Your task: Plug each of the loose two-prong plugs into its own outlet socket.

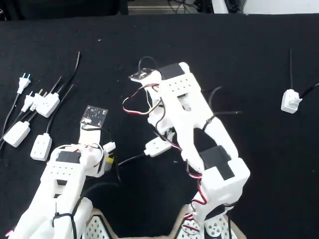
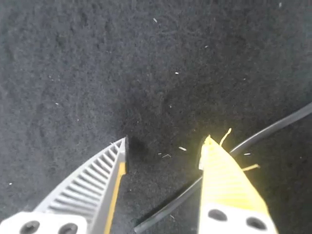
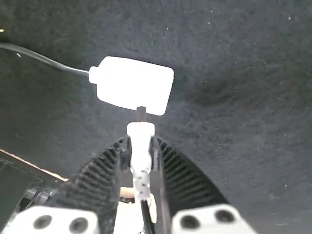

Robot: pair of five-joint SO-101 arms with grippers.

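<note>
No text, number or sign is legible on the black worktop. White sockets and plugs bear no readable marking.

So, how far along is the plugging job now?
Done, it seems: the plug-and-socket pair at the far right looks joined. In hand: the right tool grips a plug, its prong at the middle socket, not yet seated. To do: three loose plugs and three free sockets at the table's left; the left tool is open.

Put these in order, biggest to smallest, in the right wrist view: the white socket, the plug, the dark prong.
1. white socket
2. plug, narrower though nearer the camera
3. dark prong, clearly smallest
</note>
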